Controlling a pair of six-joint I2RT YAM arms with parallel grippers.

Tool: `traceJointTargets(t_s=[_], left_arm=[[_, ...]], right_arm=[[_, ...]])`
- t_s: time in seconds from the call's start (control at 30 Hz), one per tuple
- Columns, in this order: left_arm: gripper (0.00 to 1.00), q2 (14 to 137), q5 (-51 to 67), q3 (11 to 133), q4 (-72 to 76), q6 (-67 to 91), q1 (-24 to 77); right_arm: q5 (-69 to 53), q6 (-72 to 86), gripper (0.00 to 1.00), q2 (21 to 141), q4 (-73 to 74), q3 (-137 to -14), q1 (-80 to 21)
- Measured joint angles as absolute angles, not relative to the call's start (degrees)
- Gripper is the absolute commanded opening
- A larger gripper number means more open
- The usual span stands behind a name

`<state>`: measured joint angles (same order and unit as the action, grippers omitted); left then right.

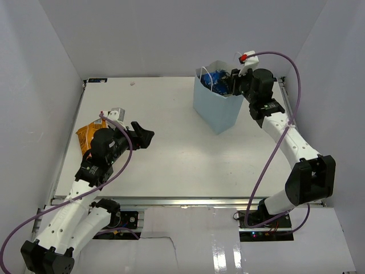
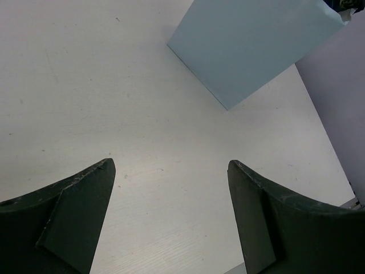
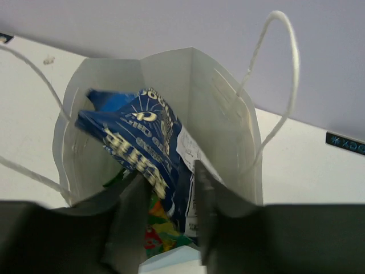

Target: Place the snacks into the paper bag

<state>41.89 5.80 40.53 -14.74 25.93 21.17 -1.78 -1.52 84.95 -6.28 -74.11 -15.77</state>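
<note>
Right wrist view: blue packet [image 3: 137,142] stands on end inside the paper bag [image 3: 222,114], directly below the right gripper [image 3: 167,174].

Packet's long axis is tilted: top corner leans away and to the left of the fingers, lower end sits down between them. Fingers narrowly apart; cannot tell whether they pinch it. Bag upright, mouth up, white loop handles [image 3: 285,57] on either side of the gripper. A colourful packet [image 3: 157,234] lies under the fingertips. Left gripper [image 2: 171,165] is spread wide over the white table [image 2: 85,85], with the bag ahead and to its right. Orange chip bag [image 1: 86,137] lies flat behind it. Plain pale walls [image 1: 171,34] enclose three sides.
</note>
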Motion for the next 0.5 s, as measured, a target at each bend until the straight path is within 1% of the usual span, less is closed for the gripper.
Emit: traceJointTargets(t_s=[0.03, 0.13, 0.17, 0.23, 0.3, 0.5], left_arm=[[0.9, 41.9, 5.8, 40.5, -14.8, 26.1, 21.2], [0.9, 42.0, 5.6, 40.5, -14.9, 26.7, 21.2], [0.91, 42.2, 5.3, 40.5, -15.0, 27.1, 21.2], [0.91, 42.9, 4.6, 40.6, -15.2, 28.1, 21.2], [0.91, 44.2, 3.5, 40.7, -16.1, 29.3, 21.2], [0.9, 50.1, -1.9, 44.4, -21.2, 33.7, 20.8]], right_arm=[[-2.5, -2.2, 0.54, 84.9, -6.6, -73.8, -15.8], [-4.1, -2.4, 0.64, 84.9, -7.3, -73.2, -15.7], [-4.7, -2.5, 0.7, 84.9, -7.4, -73.1, -15.5], [-5.9, -2.9, 0.75, 84.7, -7.4, -72.9, -15.0], [-7.2, -3.4, 0.77, 84.2, -7.4, -72.9, -14.4], [-17.5, -6.4, 0.76, 82.0, -6.3, -73.9, -11.6]])
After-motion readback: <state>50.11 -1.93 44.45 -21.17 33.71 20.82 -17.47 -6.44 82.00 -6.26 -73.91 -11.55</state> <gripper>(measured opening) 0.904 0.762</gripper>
